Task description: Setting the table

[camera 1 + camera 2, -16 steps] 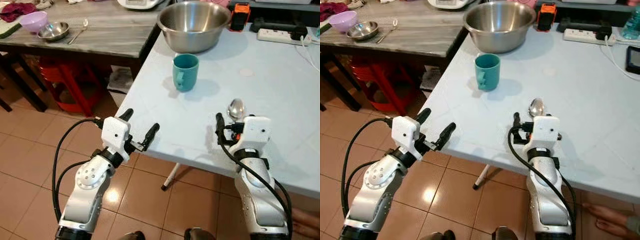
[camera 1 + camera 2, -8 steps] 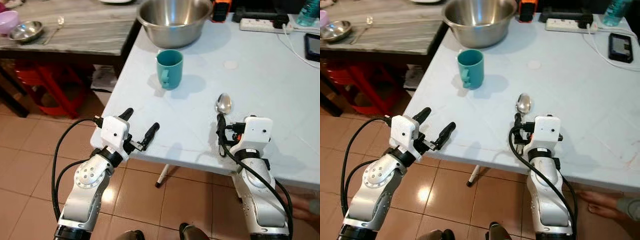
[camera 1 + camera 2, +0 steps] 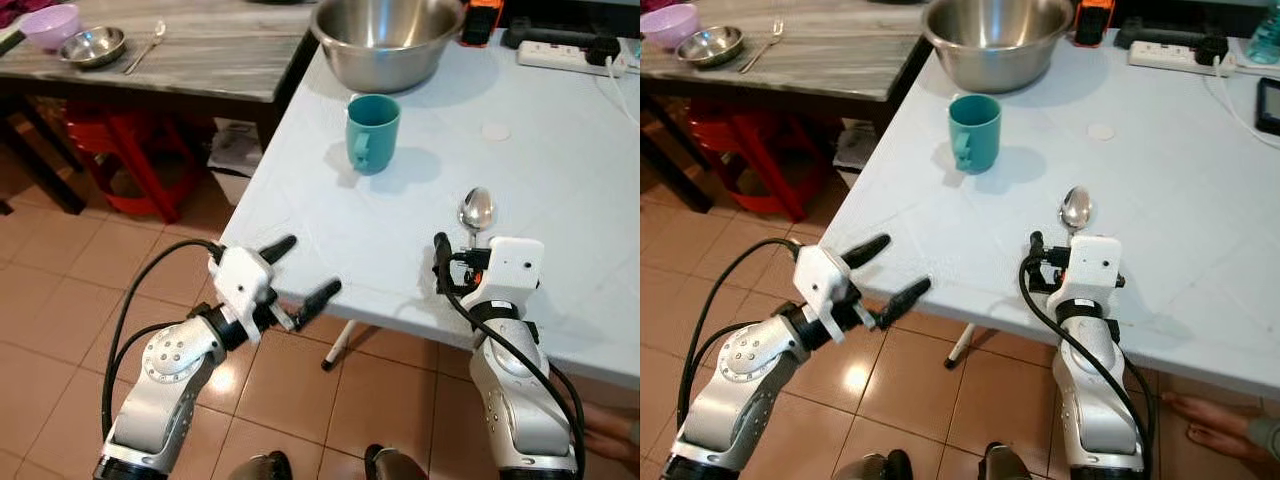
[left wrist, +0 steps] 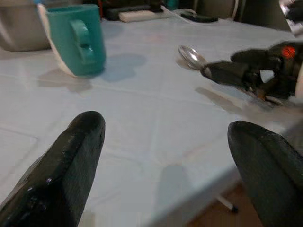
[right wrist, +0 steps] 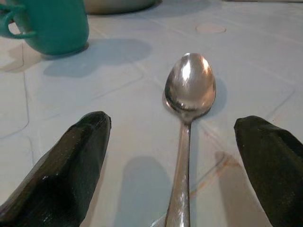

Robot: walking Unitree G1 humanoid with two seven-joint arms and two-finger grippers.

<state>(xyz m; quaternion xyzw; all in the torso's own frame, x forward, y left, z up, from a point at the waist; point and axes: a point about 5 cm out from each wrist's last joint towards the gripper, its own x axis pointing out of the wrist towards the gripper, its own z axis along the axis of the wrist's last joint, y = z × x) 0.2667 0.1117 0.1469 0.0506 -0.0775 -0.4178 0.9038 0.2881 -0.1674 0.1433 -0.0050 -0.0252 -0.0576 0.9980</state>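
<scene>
Black fingers of the left gripper (image 3: 300,275) are standing wide apart with nothing between them, hovering over the near left corner of the pale table (image 3: 560,170). Further in, a teal cup (image 3: 372,132) is sitting in front of a steel bowl (image 3: 388,40). To the right, the spoon (image 5: 188,99) is lying flat, bowl end pointing away, its handle running straight back between the spread, empty fingers of the right gripper (image 5: 180,175). That arm is plainly the nearer one. Open tabletop is lying right of the spoon; the near edge is close behind the handle.
</scene>
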